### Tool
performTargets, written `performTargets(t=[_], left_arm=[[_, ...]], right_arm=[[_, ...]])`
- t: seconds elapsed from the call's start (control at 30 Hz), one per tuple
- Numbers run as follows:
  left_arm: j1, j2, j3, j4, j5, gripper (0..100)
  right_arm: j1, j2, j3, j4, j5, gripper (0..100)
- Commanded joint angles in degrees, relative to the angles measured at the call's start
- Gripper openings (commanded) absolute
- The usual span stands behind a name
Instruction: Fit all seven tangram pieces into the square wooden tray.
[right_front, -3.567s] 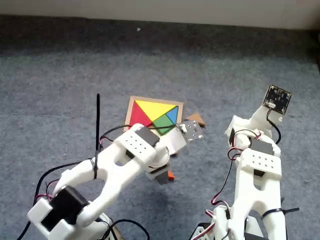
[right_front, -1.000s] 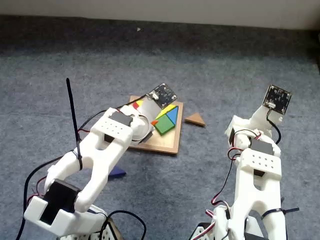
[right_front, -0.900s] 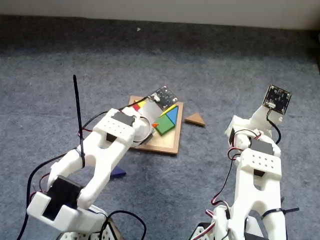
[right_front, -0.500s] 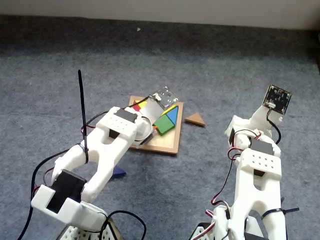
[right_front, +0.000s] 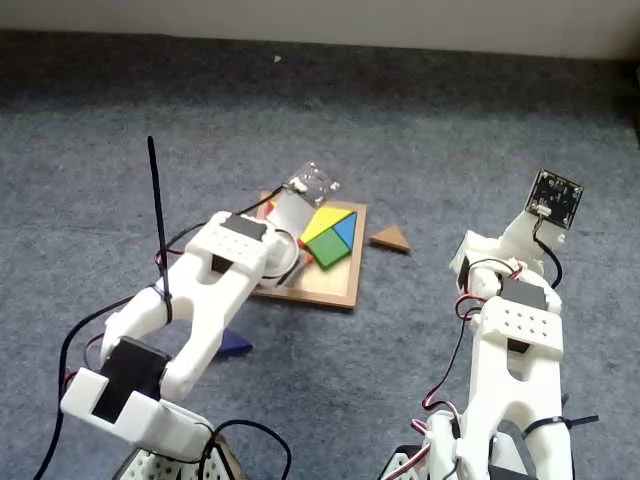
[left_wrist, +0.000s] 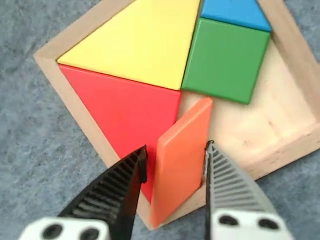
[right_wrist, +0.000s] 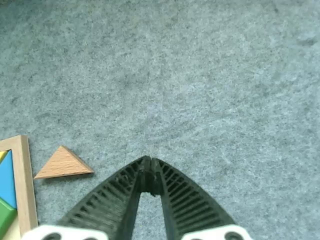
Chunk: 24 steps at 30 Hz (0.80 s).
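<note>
A square piece is seated in the tray; a parallelogram piece rests tilted at the tray's near left corner. A loose triangle is laid just right of the tray.

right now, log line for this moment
left hand half open around orange parallelogram over square wooden tray | right hand shut, empty | tan wooden triangle outside tray

Tray: red triangle, yellow triangle, blue piece, green square flat; orange piece tilted; tan triangle outside, right.
</note>
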Motion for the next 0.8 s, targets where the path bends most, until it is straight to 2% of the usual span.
performTargets(t=[0.0,0.43,0.63,0.77], left_arm=[[-0.57,-0.31,-3.03,0.62,0.88,20],[-0.66,-0.84,-3.03,0.70,0.97,20],[-0.48,-0.75,-3.03,0.70,0.79,9],[-0.40,-0.84,-3.03,0.70,0.79,7]], right_arm=[[0.57,-1.80,-0.40,-1.19,-0.18,1.3],[0.66,-1.80,-0.40,-1.19,-0.18,1.3],[0.66,-1.80,-0.48,-1.19,-0.18,1.3],[0.66,-1.80,-0.48,-1.19,-0.18,1.3]])
